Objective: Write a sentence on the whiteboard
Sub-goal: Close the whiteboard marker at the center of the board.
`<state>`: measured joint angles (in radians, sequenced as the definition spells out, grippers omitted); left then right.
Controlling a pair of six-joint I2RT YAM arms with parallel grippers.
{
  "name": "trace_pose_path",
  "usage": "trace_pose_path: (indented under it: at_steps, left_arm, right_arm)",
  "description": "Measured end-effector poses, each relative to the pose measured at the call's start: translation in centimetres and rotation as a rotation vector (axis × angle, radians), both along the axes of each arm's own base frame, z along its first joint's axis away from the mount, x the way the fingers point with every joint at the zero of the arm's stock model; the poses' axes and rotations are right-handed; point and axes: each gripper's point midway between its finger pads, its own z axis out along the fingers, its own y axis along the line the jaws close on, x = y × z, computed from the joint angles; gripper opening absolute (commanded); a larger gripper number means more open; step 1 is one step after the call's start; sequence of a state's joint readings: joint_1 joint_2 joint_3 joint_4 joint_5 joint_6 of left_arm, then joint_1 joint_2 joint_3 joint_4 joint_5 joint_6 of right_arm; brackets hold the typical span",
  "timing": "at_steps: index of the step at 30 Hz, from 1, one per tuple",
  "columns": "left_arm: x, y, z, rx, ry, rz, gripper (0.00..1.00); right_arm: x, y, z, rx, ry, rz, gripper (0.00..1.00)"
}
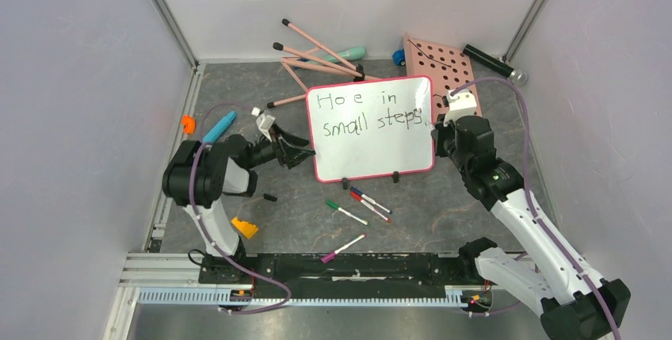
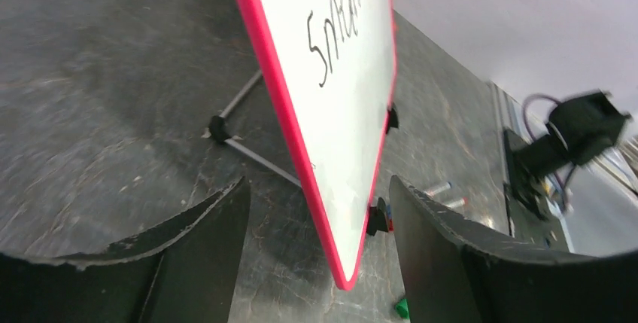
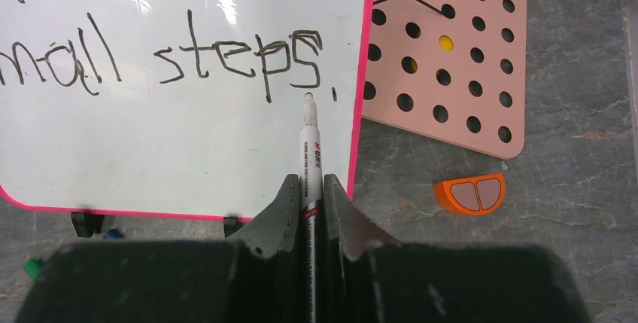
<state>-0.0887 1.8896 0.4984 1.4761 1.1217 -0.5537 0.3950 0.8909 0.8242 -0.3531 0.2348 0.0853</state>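
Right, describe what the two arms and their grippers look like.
The left arm and right arm have black joints, white shells and a purple cable each. The left gripper and right gripper each have two black tapered fingers.

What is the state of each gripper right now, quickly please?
Left gripper: open, one finger on each side of the whiteboard corner.
Right gripper: closed, holding a marker.
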Motion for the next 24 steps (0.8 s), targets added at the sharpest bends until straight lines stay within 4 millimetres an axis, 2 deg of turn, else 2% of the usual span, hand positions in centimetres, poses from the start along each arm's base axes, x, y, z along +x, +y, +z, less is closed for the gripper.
trace_pose_path:
  at_steps: [7,10,16,19,24]
  left_arm:
    - [-0.7,3.3,2.9,-0.042,-0.042,0.360,0.91]
    - [-0.7,4.8,4.5,-0.068,-0.081,0.482,0.89]
    - [-0.7,6.9,8.5,-0.089,-0.138,0.632,0.84]
    - [-0.9,7.7,10.5,-0.069,-0.137,0.691,0.89]
    - [-1.0,8.4,12.9,0.010,-0.021,0.750,0.94]
  right_arm:
    - [-0.1,0.5,-0.2,0.011,0.005,0.024,0.00]
    - [-0.1,0.7,-0.1,0.018,0.003,0.037,0.00]
    - [-0.2,1.3,-0.1,0.031,0.008,0.069,0.00]
    - [-0.3,1.6,-0.1,0.038,0.010,0.080,0.00]
    - [-0.4,2.1,-0.1,0.051,0.015,0.106,0.00]
